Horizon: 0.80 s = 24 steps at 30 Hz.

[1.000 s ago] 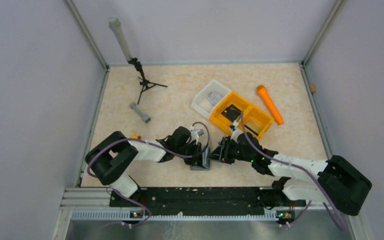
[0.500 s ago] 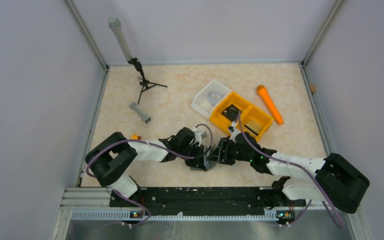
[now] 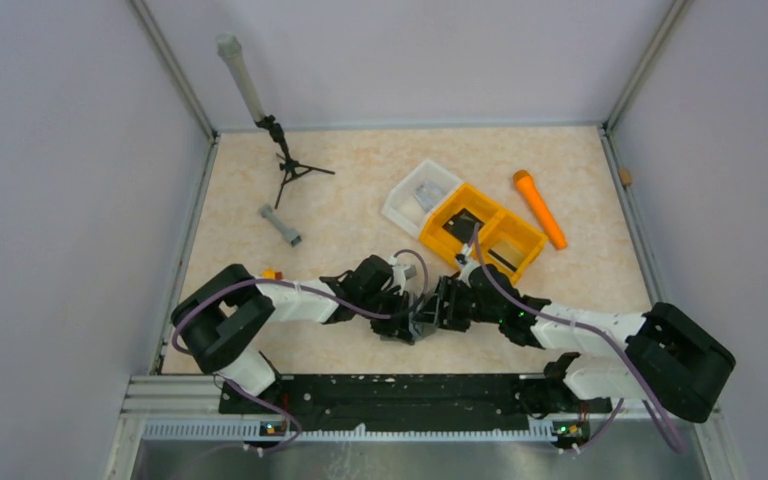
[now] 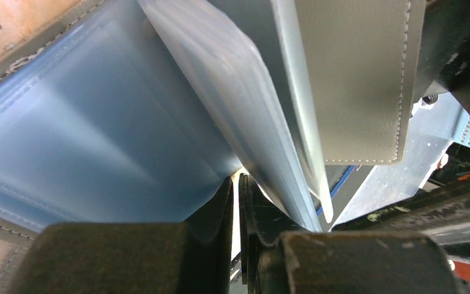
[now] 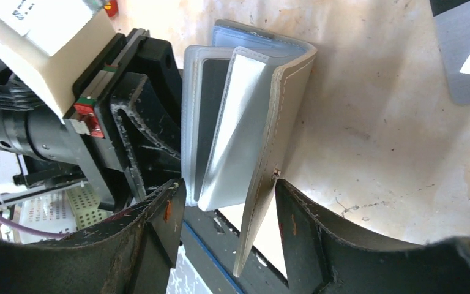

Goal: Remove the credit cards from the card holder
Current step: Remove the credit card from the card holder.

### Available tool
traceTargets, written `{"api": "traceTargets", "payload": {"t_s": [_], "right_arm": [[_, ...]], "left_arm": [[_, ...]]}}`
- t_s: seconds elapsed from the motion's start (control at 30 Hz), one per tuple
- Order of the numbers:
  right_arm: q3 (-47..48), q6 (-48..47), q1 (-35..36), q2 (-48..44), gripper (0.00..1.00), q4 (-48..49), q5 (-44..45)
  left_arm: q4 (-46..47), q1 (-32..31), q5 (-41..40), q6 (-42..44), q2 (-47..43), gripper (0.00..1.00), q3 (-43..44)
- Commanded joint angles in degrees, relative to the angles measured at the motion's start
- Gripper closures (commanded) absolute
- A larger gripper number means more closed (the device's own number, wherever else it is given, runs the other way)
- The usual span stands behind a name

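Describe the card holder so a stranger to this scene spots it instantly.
On the table, look toward the near edge, where the left gripper and right gripper meet. The card holder sits between them: a grey stitched wallet fanned open on clear sleeves, unlike the orange bin and clear tray farther back.
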Motion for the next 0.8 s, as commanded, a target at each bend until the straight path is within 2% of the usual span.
{"api": "traceTargets", "payload": {"t_s": [0.0,0.17,0.23,0.3,0.4,0.67,0.77], "right_arm": [[2.1,-1.0,0.5,1.2,0.42,1.9,-0.5],[1.7,-0.8,0.4,2.0,0.4,3.5,-0.7],[1.3,-0.2,0.5,1.8,0.33,4.7,-1.2],[0.5,0.5,0.4,0.8,0.22,6.6,-1.6],[0.6,0.4,0.4,-0.2,0.19,6.0,-1.3],[2.6,-2.2,1.2,2.5,0.3,1.2,0.0],[2.9,-2.5,1.4,3.0,0.41,0.2,0.4]], "left_arm": [[-0.3,-0.3,-0.9,0.9,0.6,0.89,0.7],[0.7,-0.4,-0.2,0.3,0.6,0.89,0.6],[0.6,-0.6,-0.2,0.3,0.6,0.88,0.8],[0.1,-0.7,-0.4,0.5,0.8,0.88,1.2],[-0.1,-0.9,-0.6,0.6,1.3,0.88,1.5],[0.8,-1.0,-0.3,-0.2,1.0,0.88,1.3],[0.9,-1.0,-0.1,-0.4,1.1,0.89,1.3]]}}
